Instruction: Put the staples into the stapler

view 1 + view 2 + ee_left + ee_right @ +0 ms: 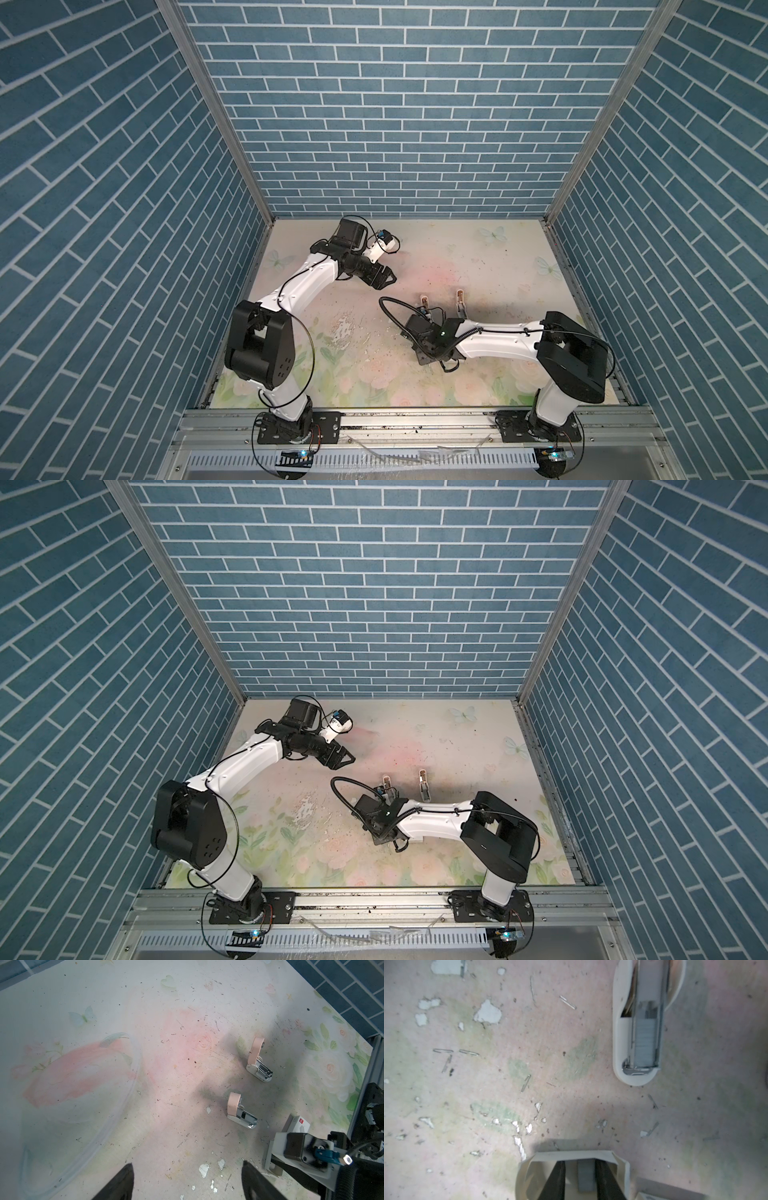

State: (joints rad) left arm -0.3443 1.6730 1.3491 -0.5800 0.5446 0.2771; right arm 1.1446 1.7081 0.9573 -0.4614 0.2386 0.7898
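Right end effector (579, 1161) is down inside an open cardboard tray (527, 1176) on the desk (529, 1088). Its jaws stand a little apart on either side of the staples (585, 1178), a grey strip lying in the tray. I see a gap at one finger, so I judge the strip not yet clamped. My left end effector (187, 1164) hangs wide apart and empty, well away from the work. Near the tray the stapler (639, 1047) lies opened, and a grey block already seems to sit in its channel. A second stapler (259, 1064) stands opened beside it, lid up. I reckon the pick is only starting: lifting, carrying, seating the strip and shutting the lid all remain.
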